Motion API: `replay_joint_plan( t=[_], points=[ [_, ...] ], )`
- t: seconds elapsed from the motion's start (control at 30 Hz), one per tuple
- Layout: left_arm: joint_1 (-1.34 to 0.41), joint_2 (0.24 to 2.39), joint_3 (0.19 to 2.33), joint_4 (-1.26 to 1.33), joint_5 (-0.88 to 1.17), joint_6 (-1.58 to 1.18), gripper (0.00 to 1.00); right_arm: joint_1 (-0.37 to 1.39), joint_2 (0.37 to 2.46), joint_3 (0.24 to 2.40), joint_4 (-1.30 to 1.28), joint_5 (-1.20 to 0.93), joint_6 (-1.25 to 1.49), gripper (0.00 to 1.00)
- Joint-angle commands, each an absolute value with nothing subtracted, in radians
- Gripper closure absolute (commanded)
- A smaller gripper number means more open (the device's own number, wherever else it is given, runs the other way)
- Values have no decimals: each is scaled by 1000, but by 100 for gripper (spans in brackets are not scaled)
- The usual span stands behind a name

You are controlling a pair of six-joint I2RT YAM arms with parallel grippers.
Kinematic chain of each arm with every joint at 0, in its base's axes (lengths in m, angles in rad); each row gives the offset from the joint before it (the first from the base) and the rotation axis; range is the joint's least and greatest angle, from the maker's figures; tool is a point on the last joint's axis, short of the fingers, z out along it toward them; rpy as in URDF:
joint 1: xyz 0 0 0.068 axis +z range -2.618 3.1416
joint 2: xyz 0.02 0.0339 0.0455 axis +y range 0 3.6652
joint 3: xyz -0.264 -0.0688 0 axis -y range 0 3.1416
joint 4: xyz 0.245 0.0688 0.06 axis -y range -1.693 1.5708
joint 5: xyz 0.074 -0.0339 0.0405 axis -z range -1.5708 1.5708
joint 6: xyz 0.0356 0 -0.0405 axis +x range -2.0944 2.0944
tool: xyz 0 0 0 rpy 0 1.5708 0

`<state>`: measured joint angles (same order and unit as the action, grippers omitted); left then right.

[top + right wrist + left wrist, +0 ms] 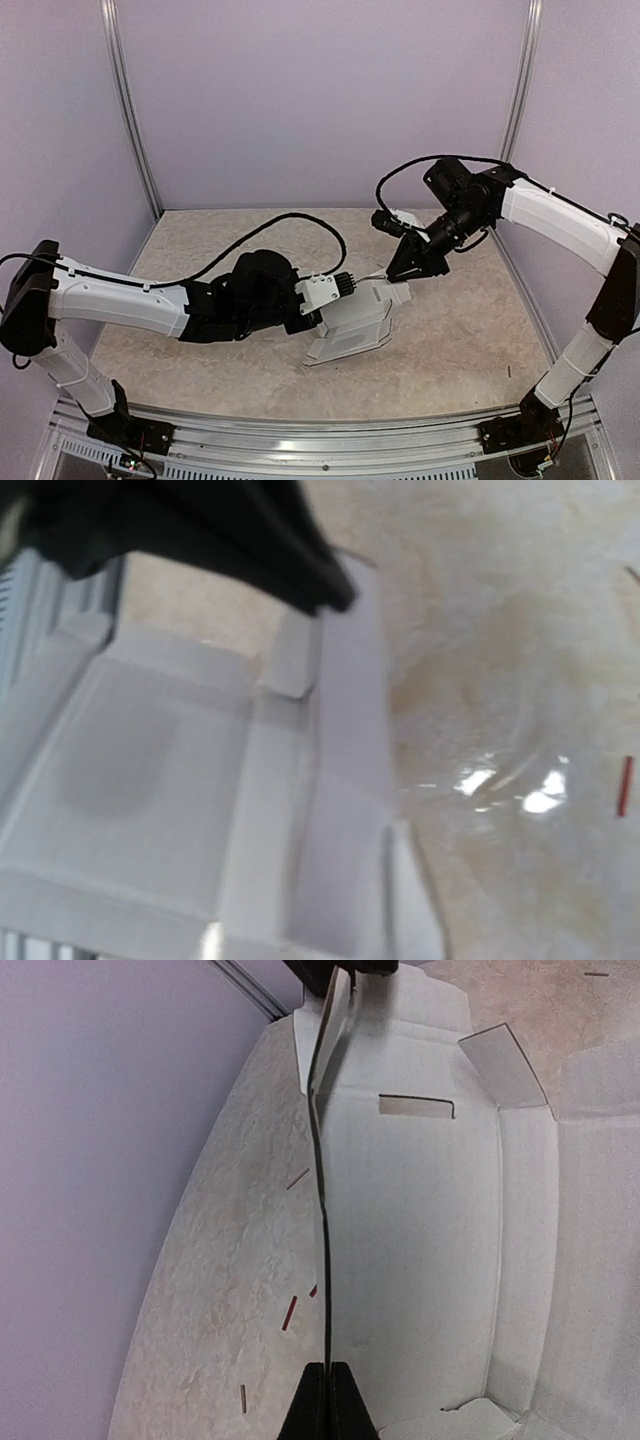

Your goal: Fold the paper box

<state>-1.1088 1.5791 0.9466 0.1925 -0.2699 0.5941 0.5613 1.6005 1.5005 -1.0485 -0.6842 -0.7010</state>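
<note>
Paper box [350,328] at counter [200,365] centre: left hand [328,1370] clamps its raised wall; right hand [398,272], grip unclear, sits at its far end.

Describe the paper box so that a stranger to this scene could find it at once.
Start at the beige table and look to its middle. There lies the paper box, a half-folded white card blank with one wall pinched upright in the left pincer. Unlike the tiny red scraps beside it, it is broad, pale and creased.
</note>
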Motion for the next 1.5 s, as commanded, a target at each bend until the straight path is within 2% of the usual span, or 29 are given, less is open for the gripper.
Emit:
replay_joint_plan(
  t=[0.0,0.27,0.47,0.6,1.0,1.47],
  points=[
    [-1126,1560,937,219,-268,617,100,578,1590,1512,-980,-603,-655,83],
    [-1139,1578,949,216,-284,640,100,582,1589,1532,-945,-555,-629,80],
    [-1140,1591,967,212,-291,630,100,647,1561,1494,-959,-530,-692,61],
    [-1140,1595,972,212,-288,625,100,696,1539,1473,-952,-498,-720,54],
    [-1143,1586,966,207,-288,641,100,709,1570,1537,-971,-489,-723,56],
    [-1152,1589,959,228,-291,650,100,710,1589,1556,-948,-351,-726,59]
  ],
)
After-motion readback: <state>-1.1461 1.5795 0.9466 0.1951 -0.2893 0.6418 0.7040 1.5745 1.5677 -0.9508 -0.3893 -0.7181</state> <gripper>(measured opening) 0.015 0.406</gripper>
